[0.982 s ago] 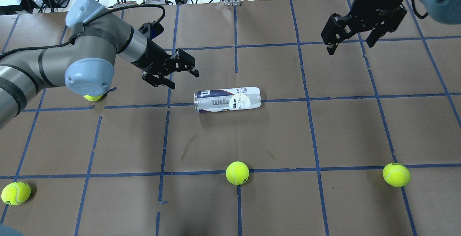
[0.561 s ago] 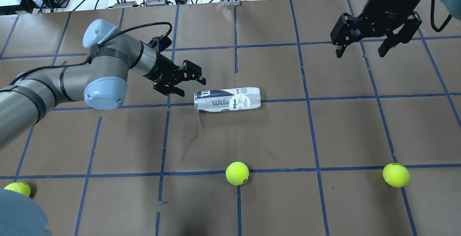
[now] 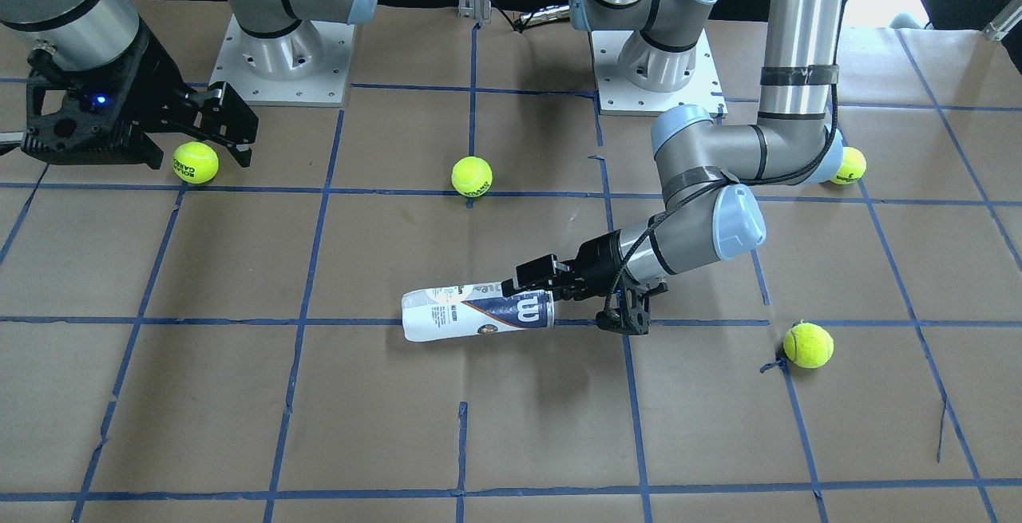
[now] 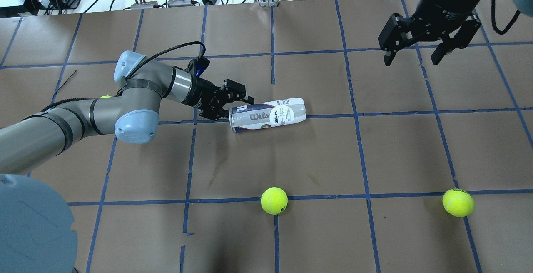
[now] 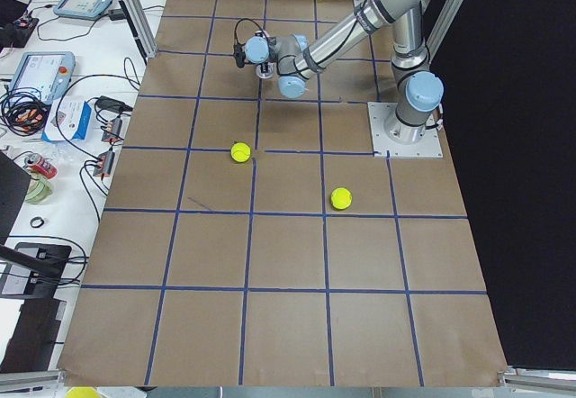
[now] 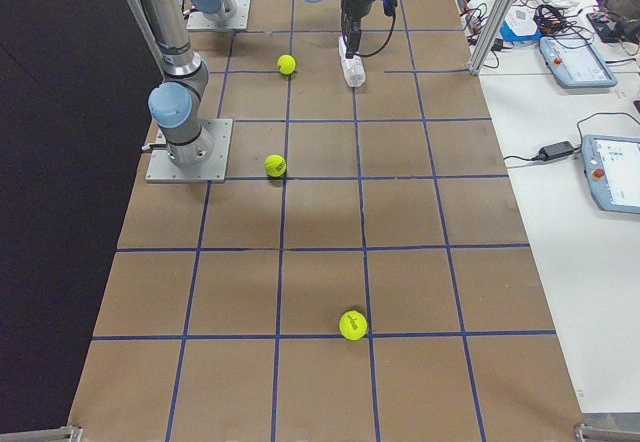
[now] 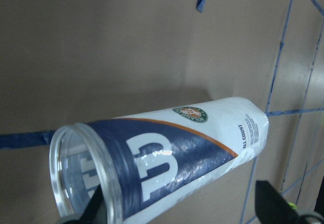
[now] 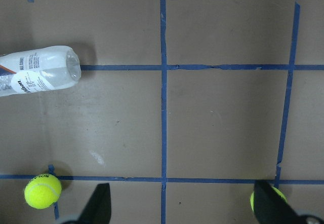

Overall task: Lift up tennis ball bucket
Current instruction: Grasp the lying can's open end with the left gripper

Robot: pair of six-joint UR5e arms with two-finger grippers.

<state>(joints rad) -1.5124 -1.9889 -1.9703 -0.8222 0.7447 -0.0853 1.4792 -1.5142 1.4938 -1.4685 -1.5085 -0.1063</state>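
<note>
- Brown paper with blue tape lines covered the worktop [image 4: 325, 156].
- The tennis ball bucket [image 4: 268, 116] lay on its side on the worktop, near the middle of the overhead view. It lay across one of the blue tape lines.
- Its clear open end pointed to the left of that view. Its closed end pointed right and a tiny bit up.
- The label [image 4: 283, 115] on it was white and dark blue. A big "W" sat near the open end.
- The left tool [image 4: 233, 109] was down low at the open end of the bucket. Its arm came in from the left side of the overhead view.
- This tool was spread wide and was not squeezing the bucket. One finger showed just above the rim in the overhead view, and the other just below and left of it.
- In the left wrist view, one dark finger [image 7: 96, 209] sat right in front of the rim at the bottom edge. The other finger was at the lower right, away from the bucket. I could not tell if a finger touched the bucket.
- The right tool [image 4: 412, 58] was in the upper right of the overhead view, well apart from the bucket. It was spread wide too and held nothing.
- One yellow-green tennis ball [image 4: 274, 200] sat low in the middle of the overhead view. Another one [image 4: 458, 202] sat at the lower right. Both were well apart from the bucket.
</note>
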